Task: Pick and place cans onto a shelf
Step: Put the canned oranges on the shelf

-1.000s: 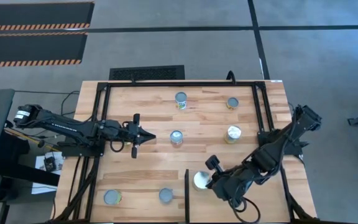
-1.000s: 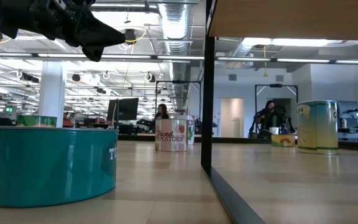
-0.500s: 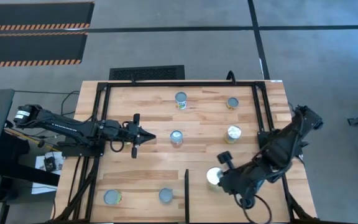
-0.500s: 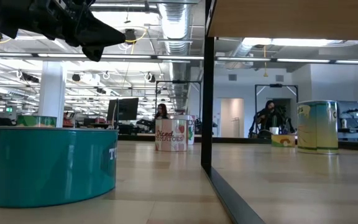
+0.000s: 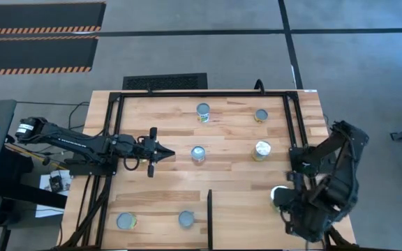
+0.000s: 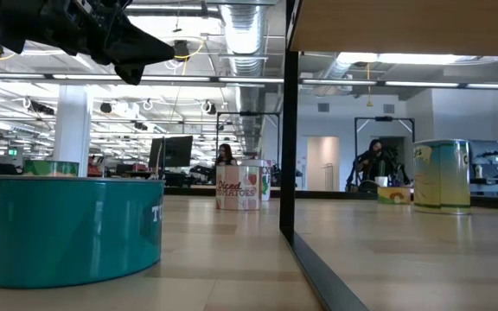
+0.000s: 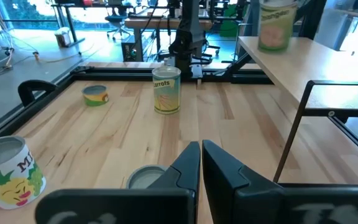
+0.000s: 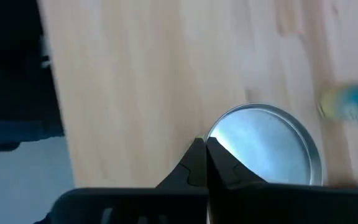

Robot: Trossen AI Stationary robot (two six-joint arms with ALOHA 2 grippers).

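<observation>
Working from my end of the table outward: closest to me, my right gripper sits at the near right corner with its two dark fingers pinched together and nothing between them. A round silver-topped can stands just beside those fingertips in the right wrist view; from above I see only a pale sliver of it at the arm's edge. It stands upright, so its long axis is vertical, and it lies just off to one side of the clenched tips rather than between them. I judge the right arm is by far the nearer one to it.

Along the same near edge, left of the thin black upright divider, stand two grey-topped tins and on the pale wooden tabletop.

Mid-table, my left gripper waits, fingers also clamped shut on nothing, pointing toward a silver-topped tin just ahead of it. A wider white-topped can stands further right.

Farthest off are two more tins and. In the left wrist view, a pale plywood shelf panel carries one labelled can.
</observation>
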